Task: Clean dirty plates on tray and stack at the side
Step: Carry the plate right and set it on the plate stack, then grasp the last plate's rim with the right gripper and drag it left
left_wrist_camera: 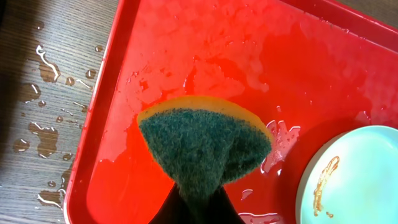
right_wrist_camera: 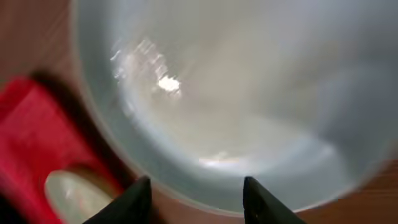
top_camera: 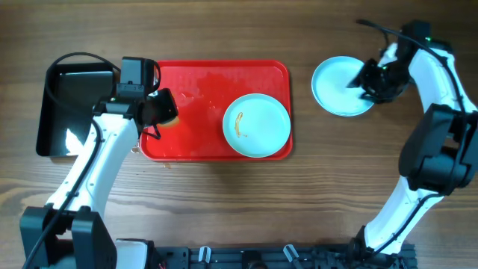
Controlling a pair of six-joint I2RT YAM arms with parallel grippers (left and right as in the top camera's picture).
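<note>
The red tray (top_camera: 196, 119) lies left of centre, its floor wet. One pale mint plate (top_camera: 256, 125) with an orange-brown smear sits at its right end; it also shows in the left wrist view (left_wrist_camera: 354, 177). My left gripper (top_camera: 160, 108) hovers over the tray's left part, shut on a green-and-yellow sponge (left_wrist_camera: 202, 146). Clean pale plates (top_camera: 341, 86) lie stacked on the table right of the tray; how many I cannot tell. My right gripper (right_wrist_camera: 196, 199) is open and empty just above the stack's right rim (right_wrist_camera: 249, 112).
A black rectangular pan (top_camera: 71, 108) stands left of the tray. Water drops (left_wrist_camera: 43, 137) lie on the wooden table beside the tray's left edge.
</note>
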